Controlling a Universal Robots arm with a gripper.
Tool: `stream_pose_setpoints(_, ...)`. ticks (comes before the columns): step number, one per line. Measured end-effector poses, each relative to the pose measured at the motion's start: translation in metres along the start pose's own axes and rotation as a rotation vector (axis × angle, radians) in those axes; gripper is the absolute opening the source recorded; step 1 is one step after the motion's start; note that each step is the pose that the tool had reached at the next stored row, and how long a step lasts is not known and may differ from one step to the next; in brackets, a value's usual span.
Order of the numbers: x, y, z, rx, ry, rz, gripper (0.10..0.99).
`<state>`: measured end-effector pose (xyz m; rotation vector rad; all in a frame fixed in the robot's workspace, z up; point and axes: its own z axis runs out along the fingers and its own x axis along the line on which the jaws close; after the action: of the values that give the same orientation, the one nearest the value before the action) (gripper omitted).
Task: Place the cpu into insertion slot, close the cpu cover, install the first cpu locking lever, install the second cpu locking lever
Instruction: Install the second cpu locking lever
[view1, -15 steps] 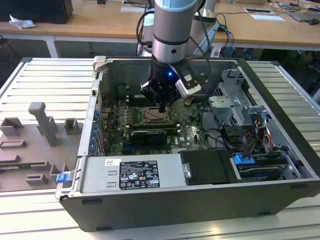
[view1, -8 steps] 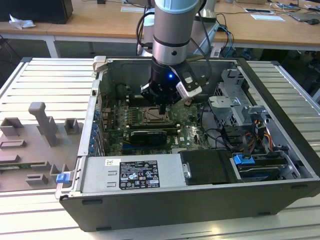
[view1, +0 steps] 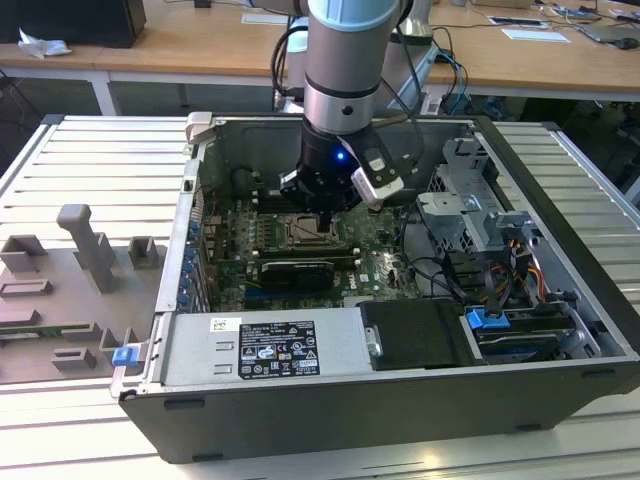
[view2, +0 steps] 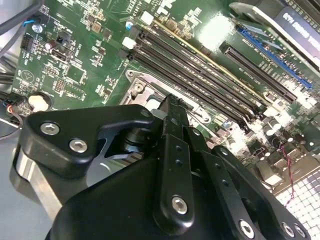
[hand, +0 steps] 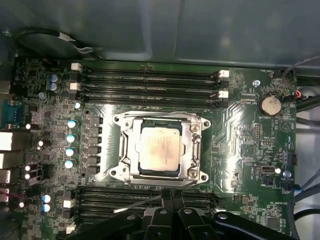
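Note:
In the first wrist view the cpu (hand: 159, 150), a pale tan-silver square, lies in the insertion slot (hand: 118, 120) on the green board. The silver cpu cover (hand: 193, 145) lies flat around it, framing the chip in its window. My gripper (hand: 171, 193) is shut, its black fingertips together just off the socket's edge, beside the memory slots. A thin metal lever rod (hand: 140, 202) runs slantwise up to the fingertips. The second wrist view shows the gripper (view2: 170, 100) tips low over a socket corner (view2: 137, 90). In the exterior view the gripper (view1: 322, 215) hangs over the socket (view1: 305, 236).
Long black memory slots (hand: 150, 80) flank the socket on two sides. A black graphics card (view1: 292, 270) lies nearer the case front, with the power supply (view1: 270, 350) beyond it. Drive cages and cables (view1: 480, 230) fill the exterior view's right. Grey fixtures (view1: 85, 250) stand outside the case.

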<state>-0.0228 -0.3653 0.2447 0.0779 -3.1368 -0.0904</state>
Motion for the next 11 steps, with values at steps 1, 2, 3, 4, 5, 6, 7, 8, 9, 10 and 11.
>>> stream_pose_setpoints(1,0.0013,-0.0003,0.0,-0.002,-0.0001,0.0,0.106)
stream_pose_setpoints(2,0.0035,-0.0008,0.0001,-0.004,-0.0002,0.0,0.106)
stream_pose_setpoints(3,0.005,-0.0013,0.0001,-0.005,-0.0003,0.0,0.106)
stream_pose_setpoints(4,0.0065,-0.0018,0.0001,-0.006,-0.0003,0.0,0.106)
stream_pose_setpoints(5,0.0088,-0.0023,0.0,-0.007,-0.0004,0.0,0.106)
stream_pose_setpoints(6,0.0104,-0.0027,0.0,-0.008,-0.0004,0.0,0.106)
stream_pose_setpoints(7,0.0126,-0.0037,0.0,-0.009,-0.0005,0.0,0.106)
stream_pose_setpoints(8,0.014,-0.0048,-0.0001,-0.01,-0.0005,0.0,0.106)
stream_pose_setpoints(9,0.0147,-0.0051,0.0,-0.011,-0.0006,0.0,0.106)
stream_pose_setpoints(10,0.0157,-0.0055,-0.0001,-0.011,-0.0006,0.0,0.106)
stream_pose_setpoints(11,0.0174,-0.0059,-0.0001,-0.012,-0.0007,0.0,0.106)
